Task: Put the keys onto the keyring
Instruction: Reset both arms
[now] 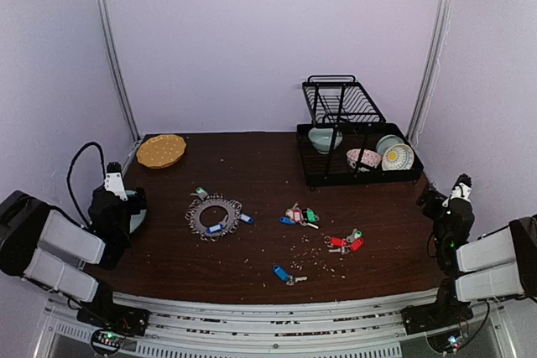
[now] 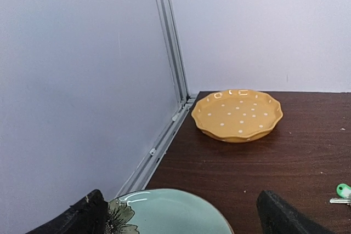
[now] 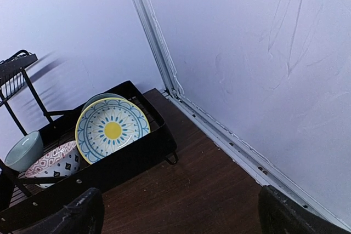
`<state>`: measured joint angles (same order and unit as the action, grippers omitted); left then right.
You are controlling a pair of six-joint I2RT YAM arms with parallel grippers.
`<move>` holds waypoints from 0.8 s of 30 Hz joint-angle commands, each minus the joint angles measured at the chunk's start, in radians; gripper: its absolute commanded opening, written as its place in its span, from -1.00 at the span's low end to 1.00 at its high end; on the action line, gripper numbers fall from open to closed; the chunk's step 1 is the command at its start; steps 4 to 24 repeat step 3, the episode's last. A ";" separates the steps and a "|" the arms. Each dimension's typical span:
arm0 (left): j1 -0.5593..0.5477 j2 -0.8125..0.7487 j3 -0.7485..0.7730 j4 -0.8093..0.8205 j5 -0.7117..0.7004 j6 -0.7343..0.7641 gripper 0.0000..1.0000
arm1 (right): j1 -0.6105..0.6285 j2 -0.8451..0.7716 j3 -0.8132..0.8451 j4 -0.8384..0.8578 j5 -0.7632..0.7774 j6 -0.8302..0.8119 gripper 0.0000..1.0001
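Dark brown wooden table [image 1: 252, 165], purple walls behind. Black wire dish rack [image 1: 344, 106] at the far right holds a pale green bowl [image 1: 324, 138], a red patterned bowl [image 1: 362, 158] and a blue-and-yellow patterned plate [image 3: 112, 129] leaning upright. Left gripper [image 1: 117, 192] is at the left table edge with its fingers [image 2: 82, 215] spread wide and holding nothing, hovering over a teal flower-print plate [image 2: 164, 212]. Right gripper [image 1: 457, 192] is at the right edge, also spread wide and empty, facing the rack corner. Orange scalloped plate with white dots [image 2: 237, 114] is in the far left corner. The keyring [image 1: 195, 214], a loop of linked silver metal rings, lies flat left of centre, with blue- and green-tagged keys touching it. The loose keys [image 1: 298, 215], silver with blue, red and green plastic tags, lie in two clusters to the right of the keyring, with a single blue-tagged one nearer the arms. Small crumbs [image 1: 315, 251] are scattered around them.
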<state>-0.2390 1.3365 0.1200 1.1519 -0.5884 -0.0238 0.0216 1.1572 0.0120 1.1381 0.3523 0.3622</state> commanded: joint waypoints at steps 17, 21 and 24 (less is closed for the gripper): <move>0.004 0.061 -0.019 0.273 0.038 0.089 0.96 | -0.003 0.052 0.018 0.125 0.014 -0.032 1.00; 0.004 0.061 -0.019 0.273 0.038 0.089 0.96 | -0.003 0.052 0.018 0.125 0.014 -0.032 1.00; 0.004 0.061 -0.019 0.273 0.038 0.089 0.96 | -0.003 0.052 0.018 0.125 0.014 -0.032 1.00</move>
